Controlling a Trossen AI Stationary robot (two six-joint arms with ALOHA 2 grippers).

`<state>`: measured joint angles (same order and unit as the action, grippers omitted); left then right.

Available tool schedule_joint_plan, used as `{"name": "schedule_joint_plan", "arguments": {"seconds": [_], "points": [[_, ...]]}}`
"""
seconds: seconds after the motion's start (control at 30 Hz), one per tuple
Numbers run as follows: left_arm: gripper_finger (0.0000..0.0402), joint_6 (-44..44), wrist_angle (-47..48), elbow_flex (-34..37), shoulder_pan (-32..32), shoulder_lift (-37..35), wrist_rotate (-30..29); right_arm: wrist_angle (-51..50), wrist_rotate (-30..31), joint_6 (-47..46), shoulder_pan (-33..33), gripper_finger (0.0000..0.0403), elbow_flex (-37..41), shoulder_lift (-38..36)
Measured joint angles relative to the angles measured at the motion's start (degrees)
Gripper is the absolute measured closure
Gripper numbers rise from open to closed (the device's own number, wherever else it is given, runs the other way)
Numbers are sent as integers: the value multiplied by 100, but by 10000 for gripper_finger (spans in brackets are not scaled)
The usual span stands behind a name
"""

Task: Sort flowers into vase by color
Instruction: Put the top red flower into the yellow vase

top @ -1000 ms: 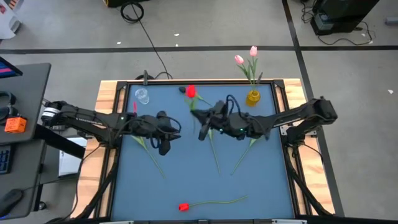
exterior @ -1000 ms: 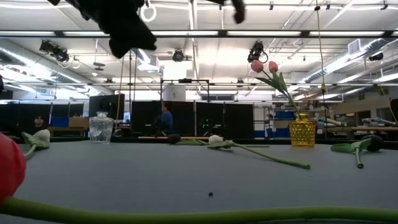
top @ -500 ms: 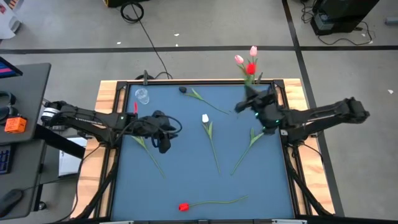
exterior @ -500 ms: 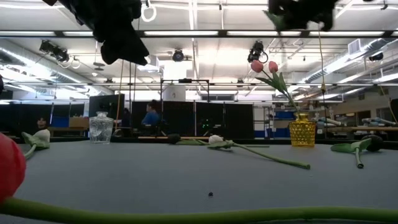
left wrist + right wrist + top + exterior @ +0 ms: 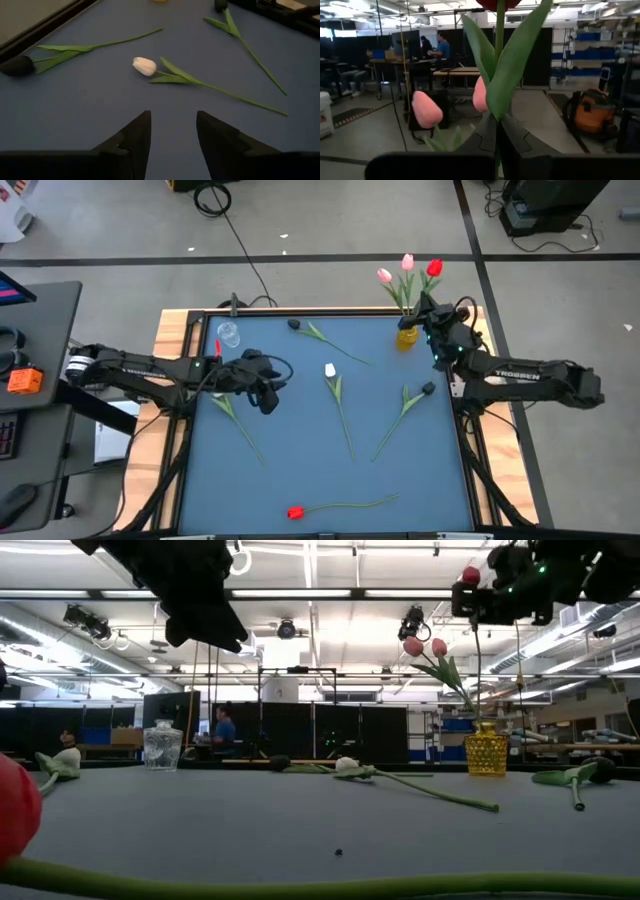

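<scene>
Right gripper (image 5: pixel 432 328): clamping shut on the stem of a red tulip (image 5: pixel 434 268), hovering at the far right corner of the table (image 5: pixel 300 470), just above the yellow vase (image 5: pixel 407 336). In the right wrist view, fingers (image 5: pixel 487 135) pinching the thin green stem, with the leaves standing up in front of the camera. Two pink tulips (image 5: pixel 396 272) already standing in that vase, so a red bloom is being brought to a pink set; judging this as a colour mismatch worth checking.

Left gripper (image 5: pixel 262 385): hanging partly open and empty over the left-centre of the table, pointing toward the white tulip (image 5: pixel 145 66).

Lying loose on the blue surface: the white tulip near the middle, a dark-headed tulip (image 5: pixel 295 325) at the far edge, another dark-headed tulip (image 5: pixel 427 390) toward the right, a second red tulip (image 5: pixel 296 512) at the near edge, and one more stem (image 5: pixel 238 425) under the left arm. A clear glass vase (image 5: pixel 229 334) standing at the far left corner.

Handling, as a judgement: light, with slender bendable stems and soft heads liable to crushing. Taking hold on bare stem, below the leaves, for upright carrying. Expecting droop and swing when gripping low; lowering the stem end slowly into the narrow neck.
</scene>
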<state>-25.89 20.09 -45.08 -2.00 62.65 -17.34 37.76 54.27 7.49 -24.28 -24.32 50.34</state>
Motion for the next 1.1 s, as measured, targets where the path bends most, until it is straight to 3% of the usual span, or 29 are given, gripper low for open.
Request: {"name": "schedule_joint_plan", "arguments": {"seconds": [0.23,0.67,0.93,1.1], "points": [[239,-6,-8,-2,313,0,115,63,-553,-20,-727,391,1,206],[239,-40,-6,-2,500,0,204,144,-646,416,-1053,391,-104,127],[239,-34,-6,-3,830,0,204,-609,-805,-328,-1049,390,-111,441],[239,-138,53,-7,963,0,201,-757,-765,-632,-1049,359,-111,799]]}}
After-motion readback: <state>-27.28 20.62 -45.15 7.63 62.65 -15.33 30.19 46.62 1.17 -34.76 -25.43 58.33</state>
